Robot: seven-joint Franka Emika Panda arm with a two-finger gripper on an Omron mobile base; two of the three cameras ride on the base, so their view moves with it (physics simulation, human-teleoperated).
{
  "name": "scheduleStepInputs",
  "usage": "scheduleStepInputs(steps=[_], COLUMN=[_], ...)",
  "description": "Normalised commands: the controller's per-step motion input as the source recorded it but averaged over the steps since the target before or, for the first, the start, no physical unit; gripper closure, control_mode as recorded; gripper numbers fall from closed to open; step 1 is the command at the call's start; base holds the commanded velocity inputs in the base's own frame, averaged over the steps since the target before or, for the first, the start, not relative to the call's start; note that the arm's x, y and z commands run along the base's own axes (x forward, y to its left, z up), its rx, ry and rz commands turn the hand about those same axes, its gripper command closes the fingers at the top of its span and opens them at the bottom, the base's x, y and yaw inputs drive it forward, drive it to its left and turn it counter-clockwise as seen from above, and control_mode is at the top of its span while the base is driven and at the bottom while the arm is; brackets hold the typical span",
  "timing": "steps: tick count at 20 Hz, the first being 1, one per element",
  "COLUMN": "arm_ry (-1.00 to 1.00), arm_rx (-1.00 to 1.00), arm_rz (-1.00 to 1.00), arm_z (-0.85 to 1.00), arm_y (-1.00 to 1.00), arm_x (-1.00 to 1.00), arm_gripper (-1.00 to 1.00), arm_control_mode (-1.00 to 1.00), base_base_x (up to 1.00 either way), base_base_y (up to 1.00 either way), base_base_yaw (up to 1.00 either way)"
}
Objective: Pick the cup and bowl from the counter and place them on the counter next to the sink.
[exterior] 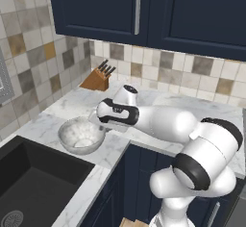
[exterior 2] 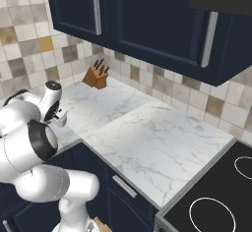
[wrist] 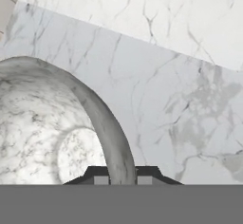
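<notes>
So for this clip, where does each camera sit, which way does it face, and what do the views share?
Left base view: behind the arm on its left, looking forward and down at the bowl on the counter beside the sink; the white arm reaches in from lower right.
Right base view: behind on the right, looking over the counter toward the stove; the arm rises lower left.
Hand view: on the hand, looking down the gripper, its tips straddling the bowl's rim.
Shared: both base views show the knife block and counter.
</notes>
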Motion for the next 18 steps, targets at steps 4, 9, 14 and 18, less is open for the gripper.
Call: scheduleStepInputs(steps=[4, 9, 14, 18], arm_ry=[0.0, 0.0, 0.0, 0.0], arm_rx=[-0.02, -0.01, -0.02, -0.01], arm_rz=[-0.05, -0.04, -0.05, -0.06], arm_z=[-0.1, -0.04, -0.05, -0.19], arm_y=[0.0, 0.0, 0.01, 0.07], arm_x=[0.08, 0.07, 0.12, 0.17], arm_gripper=[1.0, 1.0, 1.0, 1.0], arm_control_mode=[-1.0, -1.0, -1.0, -1.0], base_base_x=[0.0, 0.0, 0.0, 0.0], base_base_y=[0.0, 0.0, 0.0, 0.0], base_base_yaw=[0.0, 0.0, 0.0, 0.0])
